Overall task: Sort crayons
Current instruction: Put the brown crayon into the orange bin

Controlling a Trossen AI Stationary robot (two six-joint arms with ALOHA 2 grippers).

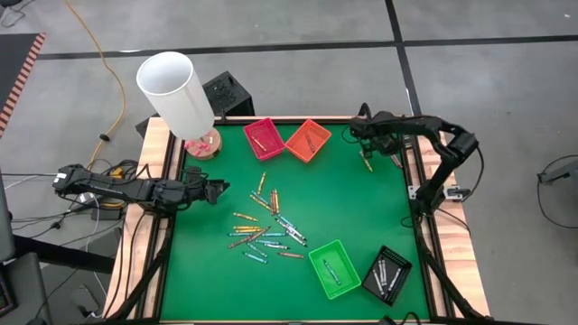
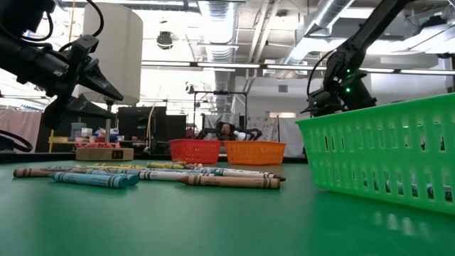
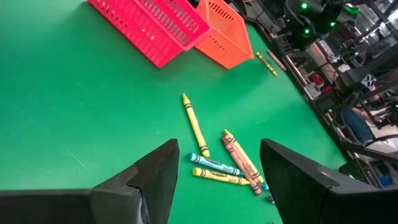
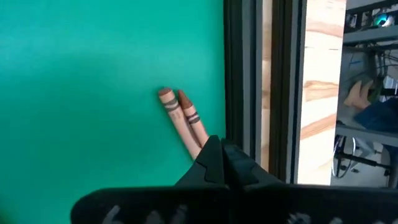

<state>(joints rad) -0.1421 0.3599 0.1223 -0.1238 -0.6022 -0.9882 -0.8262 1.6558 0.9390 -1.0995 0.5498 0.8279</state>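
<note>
Several crayons (image 1: pixel 266 226) lie loose on the green mat at mid-table; they also show in the low view (image 2: pixel 163 176) and the left wrist view (image 3: pixel 217 155). My left gripper (image 1: pixel 217 190) hangs open over the mat's left side, pointing at them, with nothing between its fingers (image 3: pixel 155 180). My right gripper (image 1: pixel 366 152) is shut (image 4: pixel 222 152) at the far right edge of the mat. Two brown-orange crayons (image 4: pixel 180 118) lie side by side there. Their near ends run under its fingertips, and only the right one's tip points away from it. My right gripper's fingers are shut together, slanting down over the near ends (image 4: pixel 196 144) of the two brown-orange crayons. The fingertips hide those ends, so I cannot tell whether the gripper touches or holds them.
A pink tray (image 1: pixel 263 137) and an orange tray (image 1: pixel 308 140) stand at the far edge. A green tray (image 1: pixel 334 268) and a black tray (image 1: pixel 387 274) sit near the right front. A white cylinder (image 1: pixel 177 90) rises at the far left corner. A black rail (image 4: pixel 239 81) borders the mat.
</note>
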